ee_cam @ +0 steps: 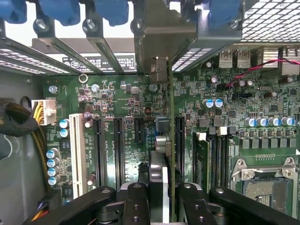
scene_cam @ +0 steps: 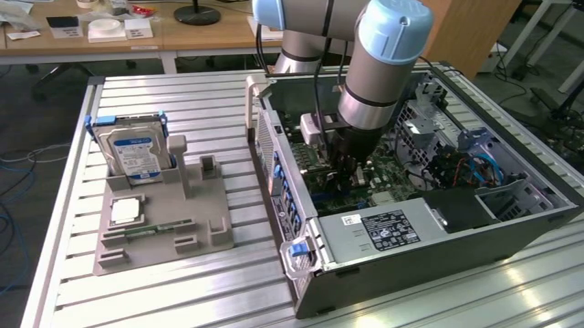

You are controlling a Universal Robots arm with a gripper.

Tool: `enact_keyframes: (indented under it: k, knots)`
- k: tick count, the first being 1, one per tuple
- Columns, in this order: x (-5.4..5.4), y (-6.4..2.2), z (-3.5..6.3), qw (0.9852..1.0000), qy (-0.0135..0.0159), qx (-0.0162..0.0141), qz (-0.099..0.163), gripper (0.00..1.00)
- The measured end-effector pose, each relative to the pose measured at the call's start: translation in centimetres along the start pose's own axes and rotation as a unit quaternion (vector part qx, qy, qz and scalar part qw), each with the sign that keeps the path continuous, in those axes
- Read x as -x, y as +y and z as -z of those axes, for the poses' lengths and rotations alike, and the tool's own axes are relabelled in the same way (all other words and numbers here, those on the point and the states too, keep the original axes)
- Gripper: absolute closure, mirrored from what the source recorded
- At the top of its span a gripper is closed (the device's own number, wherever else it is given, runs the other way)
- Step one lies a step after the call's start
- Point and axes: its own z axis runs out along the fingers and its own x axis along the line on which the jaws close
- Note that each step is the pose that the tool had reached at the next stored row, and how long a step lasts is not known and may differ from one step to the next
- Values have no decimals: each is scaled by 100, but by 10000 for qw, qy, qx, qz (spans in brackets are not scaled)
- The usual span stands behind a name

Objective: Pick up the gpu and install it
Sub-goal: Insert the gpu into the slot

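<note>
The gpu [ee_cam: 162, 140] appears edge-on in the wrist view, a thin card standing upright over the green motherboard [ee_cam: 234, 108], between two of its long black slots. Its metal end bracket [ee_cam: 159, 70] sits close to the case's rear slot openings. My gripper [ee_cam: 161, 206] is shut on the card's upper edge, one black finger [ee_cam: 136, 201] on each side. Whether the card's lower edge is in a slot I cannot tell. In the exterior view my gripper [scene_cam: 345, 164] is lowered deep inside the open computer case [scene_cam: 438, 266], over the motherboard.
Black expansion slots [ee_cam: 119, 140], a memory stick in its slot [ee_cam: 202, 159] and the CPU socket [ee_cam: 265, 183] flank the card. The power supply [scene_cam: 383, 229] fills the case's near end. Outside, a grey fixture [scene_cam: 164, 225] carries a hard drive [scene_cam: 135, 152], a small chip [scene_cam: 126, 210] and a slim green stick [scene_cam: 160, 230].
</note>
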Motion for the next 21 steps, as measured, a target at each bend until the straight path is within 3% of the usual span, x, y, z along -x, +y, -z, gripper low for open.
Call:
enact_keyframes:
  k: [12, 21]
  knots:
    - [-2, -3, -40, 10000, 3, 2, -60, 72]
    - [0, -3, -4, 10000, 7, 8, -77, 72]
